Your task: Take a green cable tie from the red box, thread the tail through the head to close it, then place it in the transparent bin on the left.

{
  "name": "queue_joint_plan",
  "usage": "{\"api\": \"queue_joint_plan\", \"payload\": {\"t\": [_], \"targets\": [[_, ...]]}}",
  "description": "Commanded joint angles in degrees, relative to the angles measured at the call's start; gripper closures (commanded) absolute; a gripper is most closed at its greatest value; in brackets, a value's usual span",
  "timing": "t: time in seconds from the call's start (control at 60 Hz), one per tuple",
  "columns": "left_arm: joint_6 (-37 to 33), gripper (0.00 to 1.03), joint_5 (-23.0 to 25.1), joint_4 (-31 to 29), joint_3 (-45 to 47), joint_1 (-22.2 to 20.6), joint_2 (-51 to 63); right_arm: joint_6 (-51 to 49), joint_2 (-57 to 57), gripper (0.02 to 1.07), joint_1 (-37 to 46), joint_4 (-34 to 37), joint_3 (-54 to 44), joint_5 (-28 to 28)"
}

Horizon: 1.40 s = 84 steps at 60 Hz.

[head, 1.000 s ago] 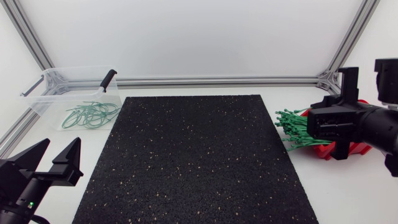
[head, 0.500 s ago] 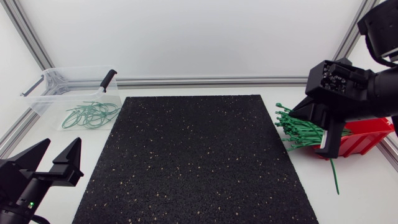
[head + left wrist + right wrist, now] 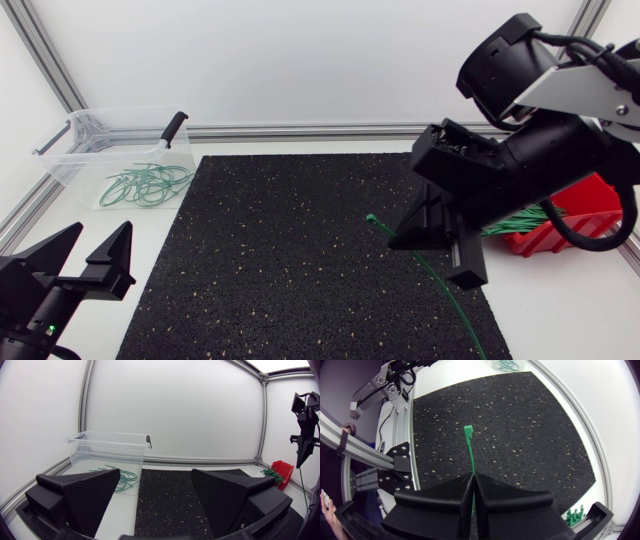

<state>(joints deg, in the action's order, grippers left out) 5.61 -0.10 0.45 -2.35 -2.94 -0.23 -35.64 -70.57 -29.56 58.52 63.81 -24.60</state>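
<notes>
The right gripper [image 3: 441, 243] is closed on one green cable tie [image 3: 456, 307]; in the right wrist view its two fingers [image 3: 442, 497] meet flat against the strip, so the grip looks firm. From there the tie's head end [image 3: 467, 430] sticks out ahead of the gripper, above the right part of the black mat [image 3: 290, 250], and in the head view the long tail slopes away towards the near edge of the bench [image 3: 560, 310]. I judge the picking step done, since the tie is out of the red box [image 3: 575, 205], and the threading step is now in hand. That calls for a second hold: the left gripper [image 3: 97, 240] sits wide open and empty by the mat's near left corner, well apart from the tie, and would have to come across to take the head or the tail so the tail can be bent round and fed through. The free tail is thin and springy, so it may sway or catch on the mat's rough surface, and from above the right arm's own bulk hides the grip point. Behind that arm the red box holds a bundle of loose green ties [image 3: 515, 222] spilling over its rim. At the far left stands the transparent bin [image 3: 75, 165], with looped ties [image 3: 145, 185] lying in it.
</notes>
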Motion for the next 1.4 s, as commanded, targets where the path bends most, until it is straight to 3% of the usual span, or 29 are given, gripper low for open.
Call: {"api": "queue_joint_plan", "payload": {"t": [0.0,0.233,0.45,0.6,0.75,0.9,0.95,1.183,1.383], "targets": [[0.5,0.04,0.1,-1.2,2.3,-0.7,-0.1,2.9,-2.4,1.01,-1.2,0.7,0.6,-2.8],[-2.3,0.04,0.1,-1.2,2.3,-2.2,-0.3,9.3,-6.3,1.01,-0.3,-0.2,0.6,-17.2],[-3.5,0.04,1.4,-0.4,2.3,-3.9,-0.5,18.9,-7.3,1.01,-0.8,-9.7,-1.8,-24.1],[-3.6,0.04,4.3,1.0,1.6,-3.6,-0.6,19.5,-8.9,1.01,-0.2,-16.1,-2.9,-30.5],[-2.6,0.04,8.8,1.7,-0.7,-0.8,-0.2,21.4,-8.9,1.01,-0.2,-24.7,-6.8,-32.6],[0.3,0.04,12.4,1.7,-5.9,0.4,6.4,32.6,-4.7,1.01,0.7,-40.2,-13.9,-32.4],[1.4,0.04,13.6,2.2,-7.6,1.1,9.4,33.8,-3.6,1.01,0.8,-42.4,-14.9,-32.1],[8.1,0.04,31.5,3.7,-16.7,12.0,21.6,34.4,-4.9,1.01,3.9,-42.4,-15.8,-32.2],[9.7,0.04,40.5,6.5,-22.1,13.0,33.8,34.3,-5.9,1.01,6.4,-43.5,-16.2,-35.3]]}}
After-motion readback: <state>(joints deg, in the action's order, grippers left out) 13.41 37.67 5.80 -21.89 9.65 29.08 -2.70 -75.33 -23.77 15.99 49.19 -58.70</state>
